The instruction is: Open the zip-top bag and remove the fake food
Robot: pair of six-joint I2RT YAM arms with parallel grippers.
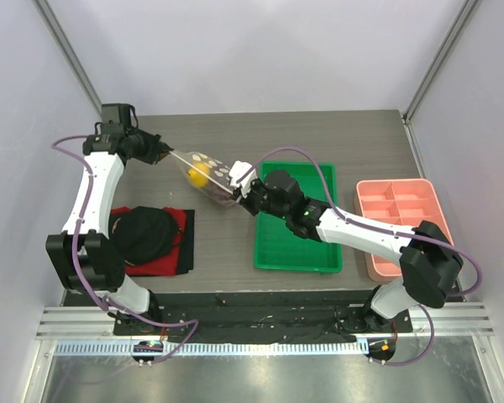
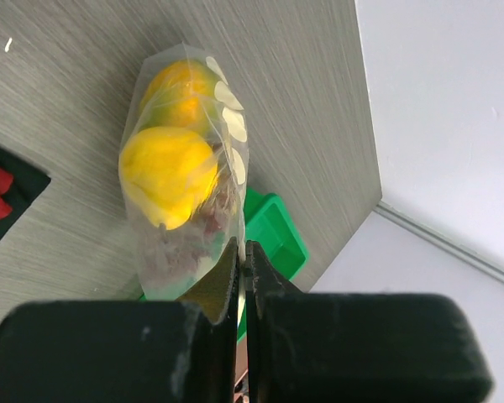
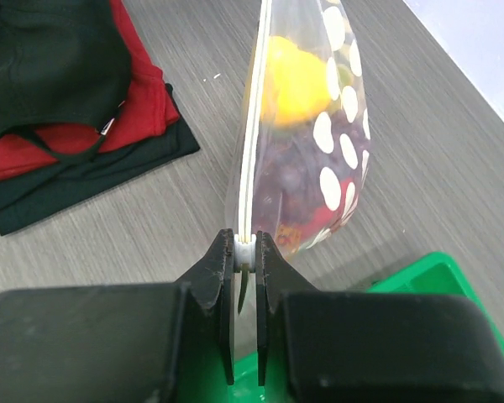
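- Bag (image 1: 208,175): clear, white-dotted, stretched between the two hands above the tabletop (image 1: 336,134), left of the green tray (image 1: 298,250). The zip strip runs along its upper edge and looks sealed in the right wrist view.
- Contents, all inside the bag:
  - yellow piece (image 2: 168,172), at the end nearer the left hand;
  - grapes (image 3: 277,180), dark, in the middle;
  - red piece (image 3: 319,217), glossy, low and at the end nearer the right hand.
- Left hand (image 1: 164,154): fingers closed on the bag's far-left corner, pinching the plastic.
- Right hand (image 1: 239,186): fingers closed on the zip strip at the opposite end, with the white strip caught between the tips.
- Green tray: on the tabletop, under the right arm.
- Pink tray (image 1: 359,191): compartmented, just beside the green tray on its right.
- Red cloth (image 1: 178,220): on the tabletop at near left, on top of a black layer, with a black item (image 1: 143,233) resting on it, apart from the bag.
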